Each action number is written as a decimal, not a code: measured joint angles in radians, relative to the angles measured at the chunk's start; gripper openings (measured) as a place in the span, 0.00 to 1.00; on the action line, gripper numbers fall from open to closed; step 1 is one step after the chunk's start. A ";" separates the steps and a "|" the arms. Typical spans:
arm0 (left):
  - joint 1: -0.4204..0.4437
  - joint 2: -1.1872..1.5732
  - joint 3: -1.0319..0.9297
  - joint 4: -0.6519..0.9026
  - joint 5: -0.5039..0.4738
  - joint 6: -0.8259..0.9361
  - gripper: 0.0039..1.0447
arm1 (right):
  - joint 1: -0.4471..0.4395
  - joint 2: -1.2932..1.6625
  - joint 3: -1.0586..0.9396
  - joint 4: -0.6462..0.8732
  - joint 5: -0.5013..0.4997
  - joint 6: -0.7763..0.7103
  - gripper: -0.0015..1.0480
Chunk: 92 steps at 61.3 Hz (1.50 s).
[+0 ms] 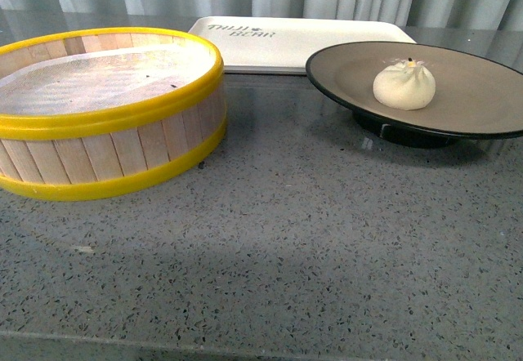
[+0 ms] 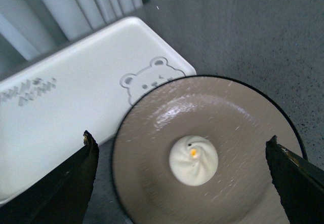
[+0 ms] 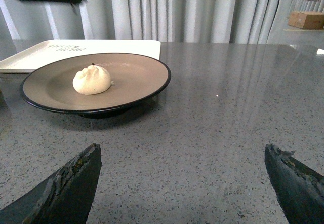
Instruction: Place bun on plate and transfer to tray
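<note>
Spread wide and empty, the left jaws sit at the lower corners of the left wrist view, the bun (image 2: pixel 193 160) between them, centred on the plate (image 2: pixel 152 133). Right jaws, also released, flank speckled bench (image 3: pixel 202 158). Front view: plate upper right on the bench, tray (image 1: pixel 327 42) just behind, steamer basket (image 1: pixel 106 144) left.
</note>
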 joint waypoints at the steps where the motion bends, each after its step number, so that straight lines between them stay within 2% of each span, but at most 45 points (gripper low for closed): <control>1: 0.003 -0.022 -0.020 0.010 0.000 0.006 0.94 | 0.000 0.000 0.000 0.000 0.000 0.000 0.92; 5: 0.034 -0.202 -0.180 0.055 0.016 0.026 0.94 | 0.000 0.000 0.000 0.000 0.000 0.000 0.92; 15: 0.132 -0.497 -0.447 0.051 0.056 0.040 0.94 | 0.000 0.000 0.000 0.000 0.000 0.000 0.92; 21: 0.248 -0.700 -0.632 0.013 0.096 0.056 0.94 | 0.000 0.000 0.000 0.000 0.000 0.000 0.92; 35: 0.443 -0.953 -0.798 -0.066 0.218 0.063 0.94 | 0.000 0.000 0.000 0.000 0.000 0.000 0.92; 37: 0.467 -0.982 -0.827 -0.039 0.204 0.051 0.92 | 0.000 0.000 0.000 0.000 0.000 0.000 0.92; 38: 0.488 -1.004 -0.858 0.013 0.153 0.031 0.88 | 0.000 0.000 0.000 0.000 0.000 0.000 0.92; 41: 0.534 -1.052 -0.930 0.129 0.126 -0.011 0.82 | 0.000 0.000 0.000 0.000 0.000 0.000 0.92; 47: 0.694 -1.169 -1.097 0.285 0.228 -0.076 0.64 | 0.000 0.000 0.000 0.000 0.000 0.000 0.92; 50: 0.735 -1.223 -1.167 0.299 0.226 -0.094 0.56 | 0.000 0.000 0.000 0.000 -0.001 0.000 0.92; 57: 0.744 -1.321 -1.289 0.307 0.247 -0.105 0.37 | 0.000 0.000 0.000 0.000 -0.001 0.000 0.92; 69: 0.744 -1.398 -1.388 0.326 0.248 -0.117 0.03 | 0.000 0.000 0.000 0.000 0.000 0.000 0.92; 92: 0.745 -1.497 -1.484 0.328 0.248 -0.121 0.04 | 0.000 0.000 0.000 0.000 0.000 0.000 0.92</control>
